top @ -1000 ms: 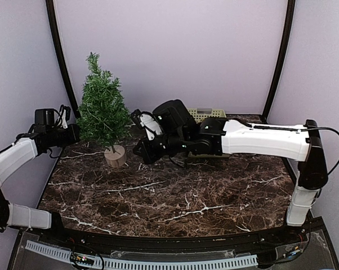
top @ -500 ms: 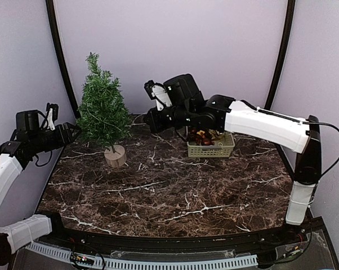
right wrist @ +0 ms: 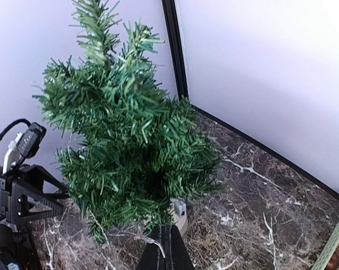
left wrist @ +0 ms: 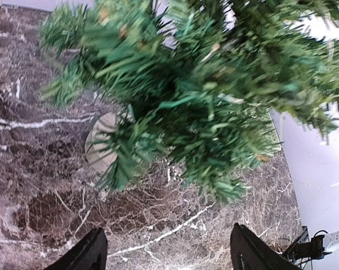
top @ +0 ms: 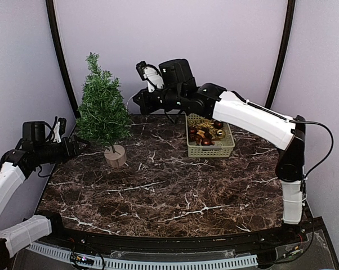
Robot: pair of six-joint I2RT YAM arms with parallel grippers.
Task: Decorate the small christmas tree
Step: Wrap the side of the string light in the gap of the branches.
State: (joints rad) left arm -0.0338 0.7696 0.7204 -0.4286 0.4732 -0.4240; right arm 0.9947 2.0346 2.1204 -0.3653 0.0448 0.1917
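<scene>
The small christmas tree [top: 103, 112] stands upright in its round tan base [top: 115, 156] at the back left of the table. My right gripper [top: 137, 100] hangs high beside the tree's right side. In the right wrist view the right gripper [right wrist: 165, 247] is shut on a thin pale wire [right wrist: 153, 241] that trails left toward the tree [right wrist: 130, 140]. My left gripper [top: 82, 147] is open and empty, low and just left of the tree. In the left wrist view the left gripper [left wrist: 166, 261] points at the branches [left wrist: 203, 112] and the base [left wrist: 99, 149].
A pale basket [top: 210, 151] with red and gold ornaments stands at the back right of the dark marble table [top: 169, 191]. A small white box [right wrist: 180, 208] sits on the tree base. Purple walls and black posts close in behind.
My right arm has risen from in front of the basket, up beside the tree. My left arm has moved at about the same height, still just left of the tree.
</scene>
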